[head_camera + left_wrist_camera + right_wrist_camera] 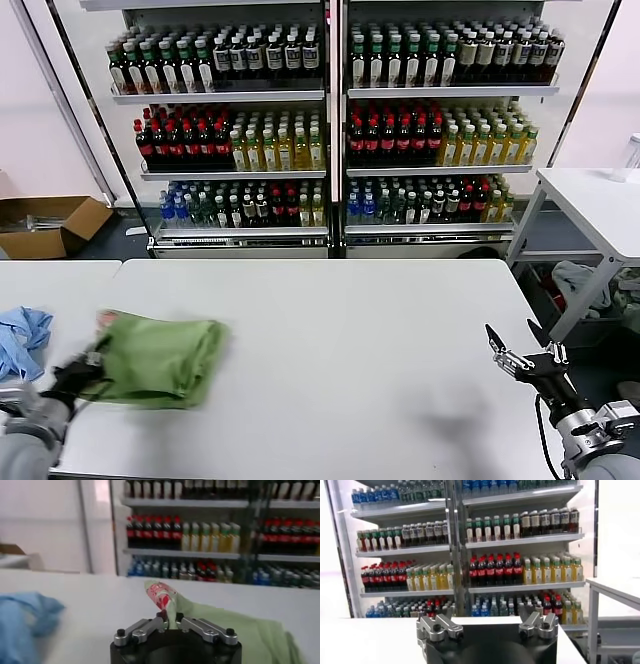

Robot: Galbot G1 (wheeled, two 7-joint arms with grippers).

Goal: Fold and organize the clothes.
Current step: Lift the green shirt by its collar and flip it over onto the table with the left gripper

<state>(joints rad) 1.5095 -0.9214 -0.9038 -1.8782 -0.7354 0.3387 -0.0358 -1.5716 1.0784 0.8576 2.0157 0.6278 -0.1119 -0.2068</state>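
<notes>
One green shirt (160, 358) lies folded into a bundle at the near left of the white counter (350, 350). The left claw (78, 378) sits at the bundle's left edge with its two fingers pinched together on a raised fold of the shirt, where a red-and-white print shows. One crumpled blue cloth (22, 338) lies just to the left, apart from the shirt. The right claw (520, 352) hovers off the counter's near right corner, its two fingers spread wide and holding nothing. Behind the counter stand two shelving units (330, 130) side by side, each with three visible rows of bottles. One cardboard box (50, 225) sits on the floor at far left.
</notes>
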